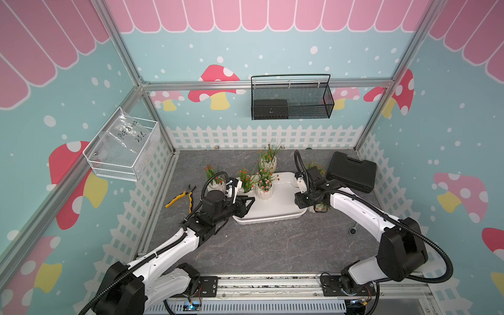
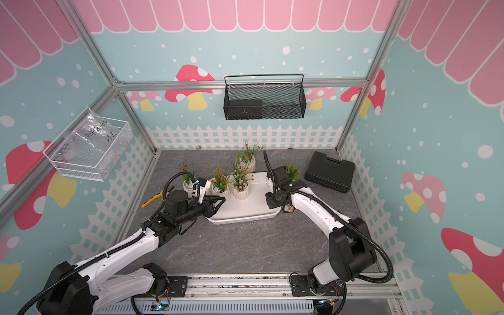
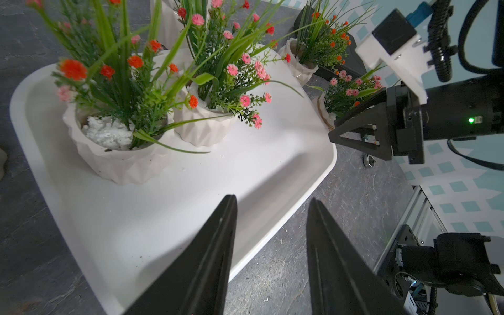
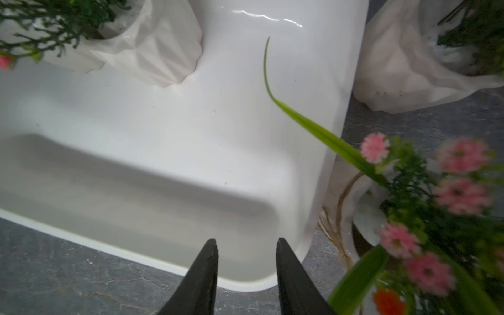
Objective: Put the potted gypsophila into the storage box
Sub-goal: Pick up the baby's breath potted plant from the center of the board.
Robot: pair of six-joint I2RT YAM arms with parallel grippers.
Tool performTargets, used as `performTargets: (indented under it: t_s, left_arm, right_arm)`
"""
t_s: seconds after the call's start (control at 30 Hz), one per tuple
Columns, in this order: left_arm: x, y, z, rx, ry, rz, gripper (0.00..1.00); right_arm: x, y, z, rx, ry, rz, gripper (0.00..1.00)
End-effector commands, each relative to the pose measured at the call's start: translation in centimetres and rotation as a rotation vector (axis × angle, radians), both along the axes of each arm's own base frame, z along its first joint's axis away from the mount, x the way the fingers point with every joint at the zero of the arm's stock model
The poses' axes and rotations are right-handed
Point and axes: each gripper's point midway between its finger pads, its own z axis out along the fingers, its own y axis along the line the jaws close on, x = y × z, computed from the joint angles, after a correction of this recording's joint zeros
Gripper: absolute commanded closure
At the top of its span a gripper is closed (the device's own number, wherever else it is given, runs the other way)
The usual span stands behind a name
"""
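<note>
Judging handling first: the potted gypsophila (image 1: 264, 191) looked stiff and light in the pot. The smooth faceted white walls I expected to be slippery. The foliage was soft plastic and would give no hold. Best grip, in my estimate: jaws across the pot body under the rim, coming in below the leaves.

Appearance: small white ribbed pots, grassy green blades, tiny flowers. White crumbly filler showed in the orange-flowered pot (image 3: 117, 155).

Positions: orange-flowered pot and pink-flowered pot (image 3: 204, 128) stood upright, just beside each other, inside the storage box (image 1: 275, 207) at its far left end. Four stood on the table:
- left pot (image 1: 215, 188), beside the box
- rear pot (image 1: 268, 163), behind the box
- right pot (image 1: 316, 167), near the tool case (image 1: 351, 171)
- corner pot (image 4: 366, 218), just beside the box's near right corner; its tilt could not be judged

Left gripper (image 3: 272, 199): jaws apart, empty, over the box's left part. Right gripper (image 4: 246, 241): jaws apart, nothing between them, over the near right corner.
</note>
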Motion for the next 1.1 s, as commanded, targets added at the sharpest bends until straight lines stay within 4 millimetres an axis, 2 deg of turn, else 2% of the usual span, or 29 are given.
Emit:
performTargets:
  t_s: [0.0, 0.3, 0.57, 1.07]
  left_arm:
    - [0.1, 0.0, 0.1, 0.004, -0.018, -0.007, 0.56]
    - [-0.3, -0.8, -0.2, 0.003, -0.028, -0.058, 0.55]
    - [-0.4, -1.1, -0.4, 0.011, -0.033, -0.075, 0.54]
    - [-0.1, -0.7, -1.3, 0.059, -0.026, -0.06, 0.54]
  right_arm:
    - [0.9, -1.9, 0.4, -0.093, -0.02, -0.067, 0.62]
    - [2.0, -3.7, -1.4, -0.11, 0.023, -0.1, 0.64]
    - [2.9, -5.1, -2.1, -0.143, 0.027, -0.131, 0.66]
    - [3.6, -5.7, -2.9, -0.175, 0.035, -0.155, 0.76]
